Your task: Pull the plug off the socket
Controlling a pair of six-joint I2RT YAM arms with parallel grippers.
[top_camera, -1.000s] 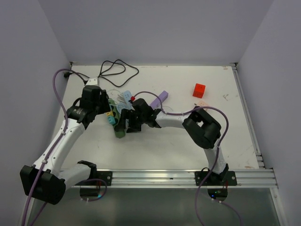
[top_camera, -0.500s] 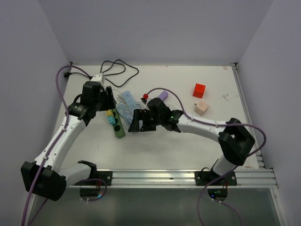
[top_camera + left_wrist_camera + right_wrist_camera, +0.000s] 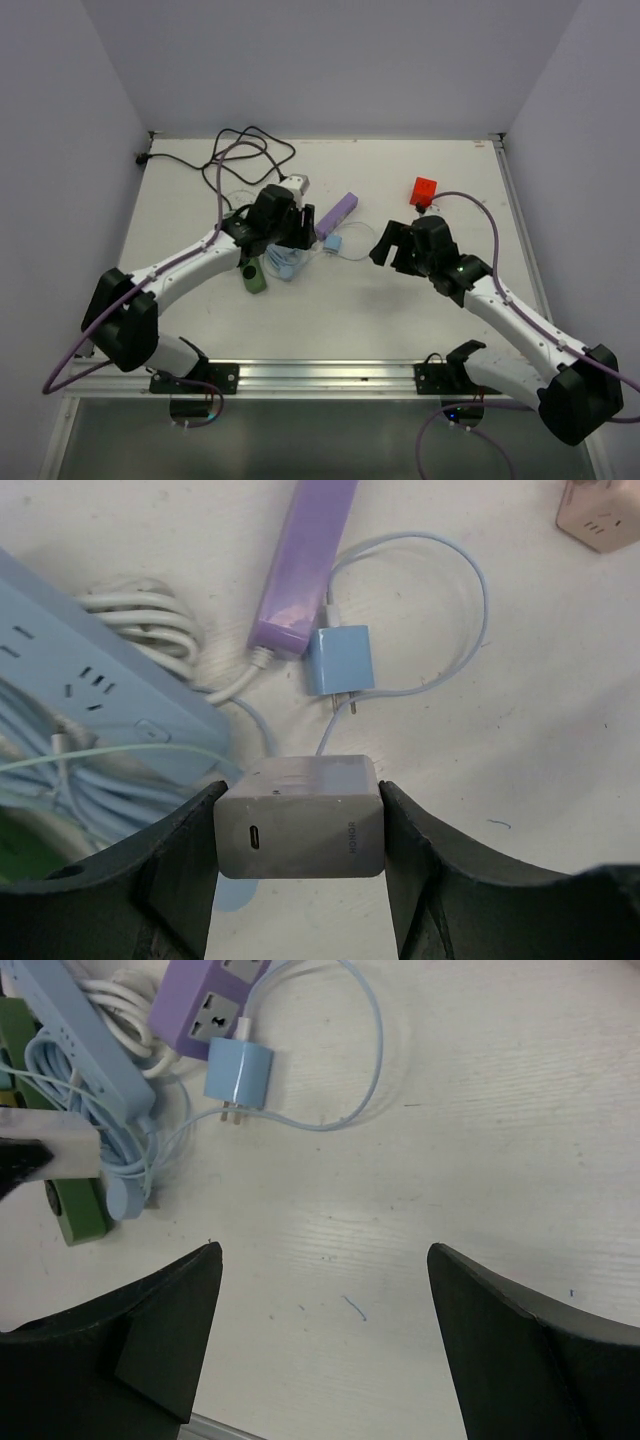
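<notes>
The left end effector (image 3: pixel 300 832) is clenched on the grey charger plug (image 3: pixel 300 815), held above the bench (image 3: pixel 480 1110) left of its middle and clear of the blue power strip (image 3: pixel 90 670) beside it, while the right end effector (image 3: pixel 325 1255) hangs released, jaws wide apart, over bare bench.

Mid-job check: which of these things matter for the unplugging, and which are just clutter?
Job: grey charger clamped in the left gripper; blue power strip and green power strip beside it, the likely sockets.
Lying about: purple power strip, small blue charger, red cube, pink cube, black cable.
</notes>
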